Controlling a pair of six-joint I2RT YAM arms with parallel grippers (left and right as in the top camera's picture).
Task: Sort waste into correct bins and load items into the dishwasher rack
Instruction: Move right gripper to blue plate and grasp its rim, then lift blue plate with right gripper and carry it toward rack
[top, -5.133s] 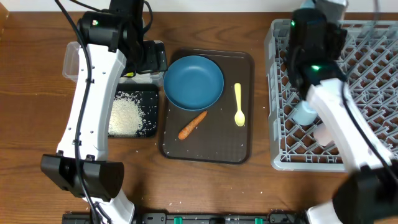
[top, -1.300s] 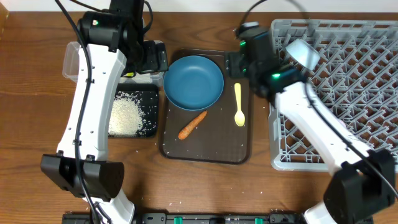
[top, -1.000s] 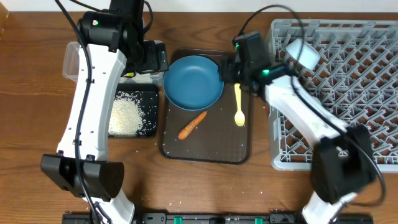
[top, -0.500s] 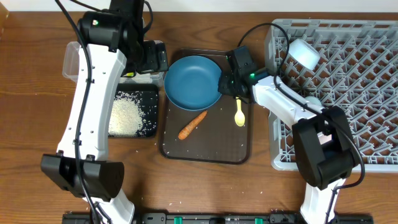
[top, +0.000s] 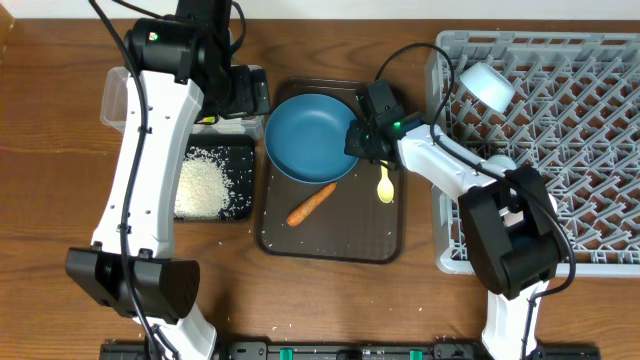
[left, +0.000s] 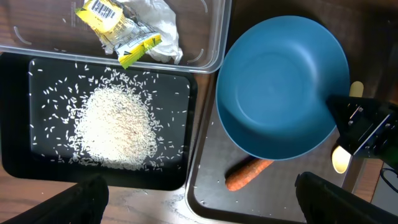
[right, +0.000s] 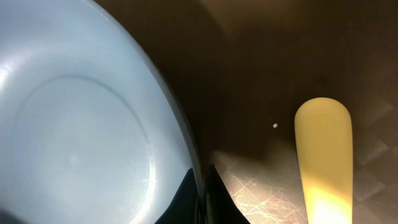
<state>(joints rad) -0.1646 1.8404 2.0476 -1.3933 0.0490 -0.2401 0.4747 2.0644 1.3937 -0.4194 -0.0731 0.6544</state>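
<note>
Right pincer (top: 358, 140) closed on the right rim of the blue plate (top: 310, 135). The right wrist view shows the thin edge nipped between the fingertips (right: 186, 186). The plate sits on the brown tray (top: 330, 240); its lower rim meets the tip of the carrot (top: 311, 203), and the yellow spoon (top: 385, 183) lies just beside the grip.

Left pincer (left: 199, 202) wide open and holding nothing, above the black tray (top: 215, 215) of rice (top: 200, 185) and the clear tub (top: 115, 100) with paper (left: 134, 28).

Risks, as judged:
- The hold is at one edge of a wide plate, so it may pivot or slide out on lifting
- A sagging plate could drag the carrot or flick the spoon off the tray
- The far rim may strike the wall or pegs of the rack (top: 560, 120) if carried low
</note>
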